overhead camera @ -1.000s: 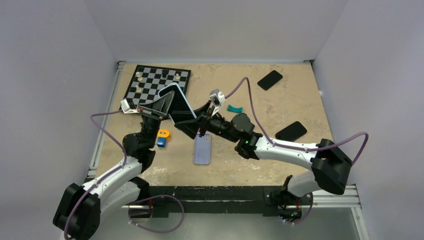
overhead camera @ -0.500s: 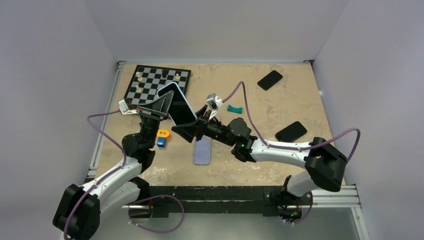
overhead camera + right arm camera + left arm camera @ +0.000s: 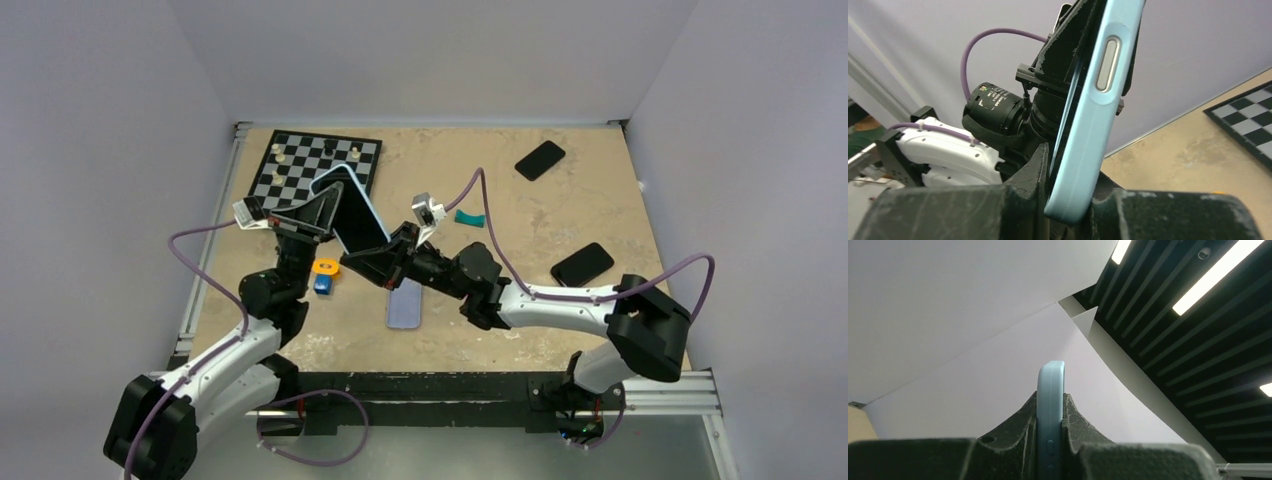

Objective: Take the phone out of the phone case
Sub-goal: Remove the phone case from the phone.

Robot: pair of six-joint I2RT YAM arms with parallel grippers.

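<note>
With left gripper (image 3: 1050, 412) and right gripper (image 3: 1068, 200) both clamped on the phone case (image 3: 1090, 145), peel its five-o'clock corner gently off the phone (image 3: 352, 212).

Light-blue phone case (image 3: 1092, 125); black-and-white checkered chessboard (image 3: 298, 172).

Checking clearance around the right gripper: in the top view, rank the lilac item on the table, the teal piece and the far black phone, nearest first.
From the right gripper:
1. lilac item, just below it, toward the arm bases.
2. teal piece, to its right and farther back.
3. far black phone, near the back right of the table.
</note>
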